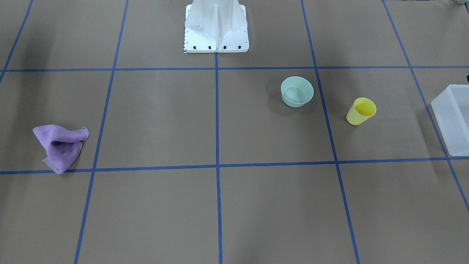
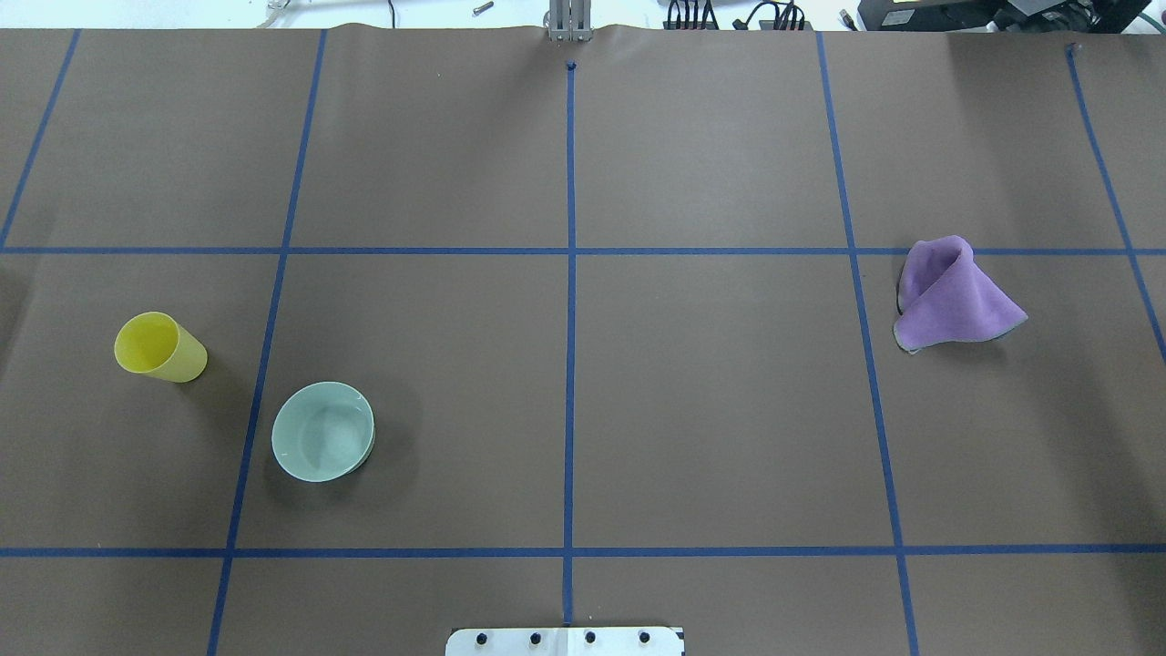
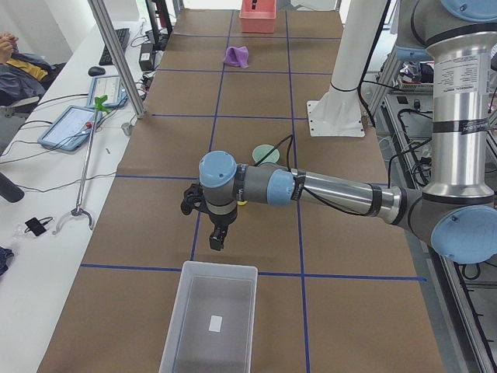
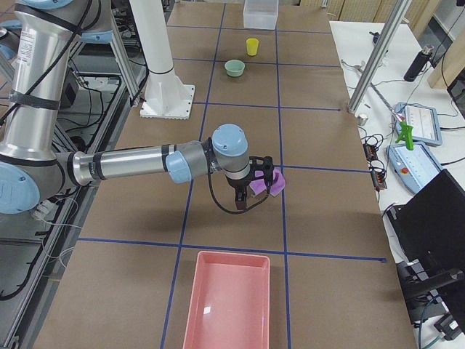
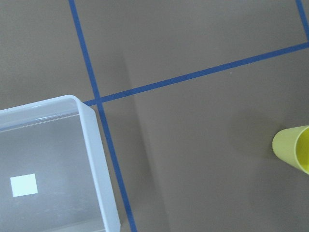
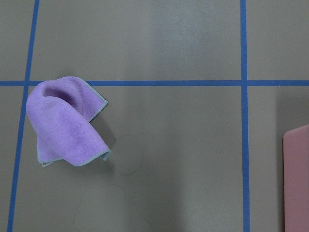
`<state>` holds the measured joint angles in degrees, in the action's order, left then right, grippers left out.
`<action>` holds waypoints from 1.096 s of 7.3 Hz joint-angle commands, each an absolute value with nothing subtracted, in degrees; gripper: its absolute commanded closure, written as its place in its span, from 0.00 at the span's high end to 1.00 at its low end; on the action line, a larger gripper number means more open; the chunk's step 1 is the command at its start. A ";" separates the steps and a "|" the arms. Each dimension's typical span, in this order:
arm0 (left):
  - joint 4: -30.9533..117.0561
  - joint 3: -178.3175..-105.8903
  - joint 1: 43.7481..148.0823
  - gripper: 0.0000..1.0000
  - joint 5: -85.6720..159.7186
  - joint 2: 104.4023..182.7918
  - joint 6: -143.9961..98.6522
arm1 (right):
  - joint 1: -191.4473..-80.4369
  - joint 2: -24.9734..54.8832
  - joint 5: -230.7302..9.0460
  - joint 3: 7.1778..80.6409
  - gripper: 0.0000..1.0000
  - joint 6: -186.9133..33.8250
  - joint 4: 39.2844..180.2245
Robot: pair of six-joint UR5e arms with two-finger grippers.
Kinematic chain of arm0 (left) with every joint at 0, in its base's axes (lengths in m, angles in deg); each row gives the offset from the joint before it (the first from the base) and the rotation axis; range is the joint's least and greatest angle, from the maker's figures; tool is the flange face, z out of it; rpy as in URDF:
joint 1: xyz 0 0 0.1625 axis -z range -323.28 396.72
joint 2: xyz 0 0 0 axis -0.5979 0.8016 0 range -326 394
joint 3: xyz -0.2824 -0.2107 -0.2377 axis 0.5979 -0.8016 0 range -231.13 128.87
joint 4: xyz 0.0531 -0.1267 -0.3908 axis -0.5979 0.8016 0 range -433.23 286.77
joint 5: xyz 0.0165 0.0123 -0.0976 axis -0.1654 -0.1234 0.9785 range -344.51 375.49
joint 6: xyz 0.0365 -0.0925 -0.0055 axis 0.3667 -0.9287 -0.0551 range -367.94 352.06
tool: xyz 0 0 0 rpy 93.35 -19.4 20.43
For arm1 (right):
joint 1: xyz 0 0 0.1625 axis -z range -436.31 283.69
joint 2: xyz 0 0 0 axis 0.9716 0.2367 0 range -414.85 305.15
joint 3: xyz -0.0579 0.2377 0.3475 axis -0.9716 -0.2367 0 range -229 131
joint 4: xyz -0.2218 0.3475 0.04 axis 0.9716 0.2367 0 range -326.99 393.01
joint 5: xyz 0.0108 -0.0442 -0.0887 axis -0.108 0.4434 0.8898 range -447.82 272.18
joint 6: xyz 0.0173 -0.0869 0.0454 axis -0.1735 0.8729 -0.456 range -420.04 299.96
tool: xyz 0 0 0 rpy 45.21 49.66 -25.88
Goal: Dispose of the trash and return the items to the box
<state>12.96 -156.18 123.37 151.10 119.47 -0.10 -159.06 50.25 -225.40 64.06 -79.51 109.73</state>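
Observation:
The yellow cup point(image 1: 361, 111) stands upright on the brown table, also in the overhead view point(image 2: 159, 347). The mint-green bowl point(image 1: 297, 91) sits near it point(image 2: 323, 431). The frosted white box point(image 1: 439, 123) is empty at the table's end on my left side point(image 3: 172, 326). My left gripper point(image 3: 215, 237) hangs above the table between the cup and the box; I cannot tell if it is open. My right gripper point(image 4: 242, 200) hangs just beside the purple cloth point(image 4: 272, 185); I cannot tell its state. The left wrist view shows the box corner point(image 5: 99, 159) and the cup's edge point(image 5: 293, 147).
The purple cloth point(image 1: 60, 145) lies crumpled on my right side point(image 2: 952, 296), and also shows in the right wrist view point(image 6: 67, 128). A pink tray point(image 4: 227, 305) sits at the table's right end. The white pedestal point(image 1: 216, 25) stands at the robot's side.

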 commanded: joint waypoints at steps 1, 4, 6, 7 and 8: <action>18.65 -156.16 123.38 0.98 151.11 118.65 -1.69 | -159.02 50.88 -225.46 64.12 1.00 -79.38 109.65; 19.93 -155.99 123.47 0.98 151.11 117.50 -4.60 | -158.93 50.88 -225.37 63.94 1.00 -79.38 109.65; 19.94 -156.16 123.38 0.98 151.28 117.67 -9.75 | -158.93 50.79 -225.37 63.85 1.00 -79.47 109.65; 20.72 -156.34 123.12 0.98 151.28 117.76 -10.22 | -158.93 50.79 -225.46 63.85 1.00 -79.38 109.65; 22.55 -155.38 123.03 0.98 151.11 117.59 -10.23 | -158.93 50.79 -225.46 63.85 1.00 -79.47 109.65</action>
